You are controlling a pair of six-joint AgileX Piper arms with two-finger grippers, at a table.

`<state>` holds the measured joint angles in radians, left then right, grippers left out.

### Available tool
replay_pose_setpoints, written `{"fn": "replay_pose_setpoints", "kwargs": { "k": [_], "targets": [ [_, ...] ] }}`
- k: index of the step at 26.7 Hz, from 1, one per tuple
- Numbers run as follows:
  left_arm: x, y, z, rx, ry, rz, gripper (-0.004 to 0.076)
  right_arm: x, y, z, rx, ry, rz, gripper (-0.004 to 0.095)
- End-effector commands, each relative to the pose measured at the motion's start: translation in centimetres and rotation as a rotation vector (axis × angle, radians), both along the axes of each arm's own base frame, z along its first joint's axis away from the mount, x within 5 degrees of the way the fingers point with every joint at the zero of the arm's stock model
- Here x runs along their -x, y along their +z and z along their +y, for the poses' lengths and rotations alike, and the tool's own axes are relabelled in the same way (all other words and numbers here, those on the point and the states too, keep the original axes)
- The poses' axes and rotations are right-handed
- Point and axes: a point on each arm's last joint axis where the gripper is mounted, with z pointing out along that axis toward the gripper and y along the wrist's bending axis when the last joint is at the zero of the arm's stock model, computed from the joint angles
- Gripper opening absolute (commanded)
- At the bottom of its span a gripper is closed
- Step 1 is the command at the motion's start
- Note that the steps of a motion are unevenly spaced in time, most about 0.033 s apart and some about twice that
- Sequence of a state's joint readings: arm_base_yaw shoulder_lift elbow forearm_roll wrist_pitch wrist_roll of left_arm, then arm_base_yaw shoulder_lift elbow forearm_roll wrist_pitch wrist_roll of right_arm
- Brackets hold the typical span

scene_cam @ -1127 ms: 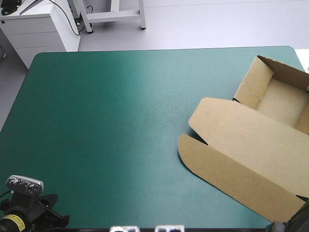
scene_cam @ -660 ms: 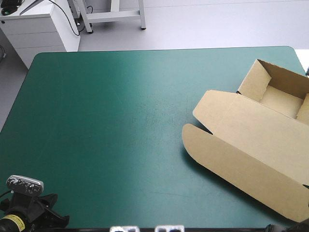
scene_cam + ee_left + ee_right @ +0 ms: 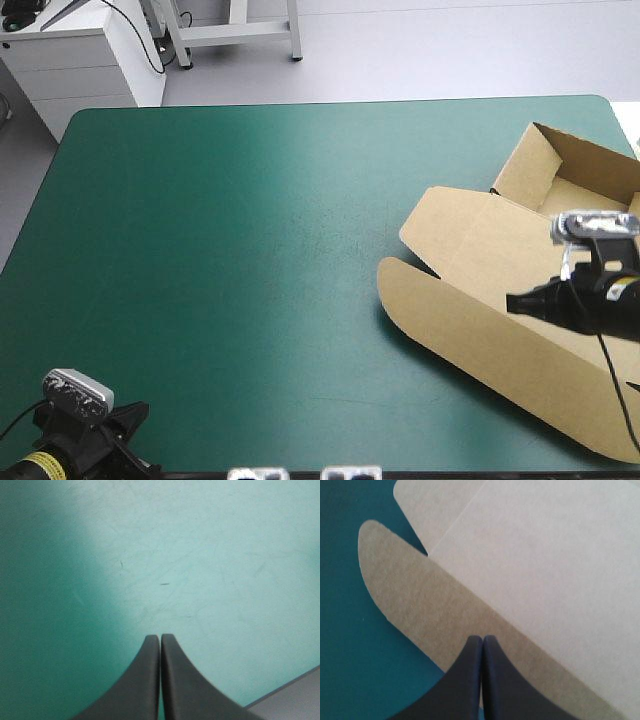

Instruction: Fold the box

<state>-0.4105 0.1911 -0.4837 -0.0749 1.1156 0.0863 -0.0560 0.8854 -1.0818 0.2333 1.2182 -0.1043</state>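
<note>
The brown box point(image 3: 470, 255) sits at the right side of the table, well over toward the far right corner. It's an open tray point(image 3: 580, 195) at the far end with the lid point(image 3: 500, 250) lying flat, spread out toward the near left. The long axis runs diagonally, from the left-middle down to the near right edge, and the rounded front flap point(image 3: 430, 315) has its tip pointing left.

The right gripper point(image 3: 515, 301) hangs over the lid with its black fingers pressed together in a point. Nothing is between them; the flap is just under and ahead of the tips.

The left gripper point(image 3: 128, 418) is way off at the near left corner, also fully closed and empty, over bare teal-green cover point(image 3: 250, 250).
</note>
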Motion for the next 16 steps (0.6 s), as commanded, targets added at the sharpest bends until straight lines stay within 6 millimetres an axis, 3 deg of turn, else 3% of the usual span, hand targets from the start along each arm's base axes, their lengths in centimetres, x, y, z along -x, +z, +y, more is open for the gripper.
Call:
{"fn": "replay_pose_setpoints", "kwargs": {
  "k": [1,9,16],
  "targets": [
    [-0.5,1.0,-0.5,0.048,-0.021,-0.066,-0.0008,2.9,-1.5,0.3,0.003,0.007,-0.083,-0.0018],
    [-0.4,1.0,-0.5,0.064,-0.007,-0.055,-0.0008,8.2,-9.0,0.3,0.052,0.015,-0.162,-0.0018],
    [-0.4,1.0,-0.5,0.064,-0.007,-0.055,-0.0008,9.0,-11.6,0.1,0.067,0.005,-0.169,-0.0018]
  ]
}}
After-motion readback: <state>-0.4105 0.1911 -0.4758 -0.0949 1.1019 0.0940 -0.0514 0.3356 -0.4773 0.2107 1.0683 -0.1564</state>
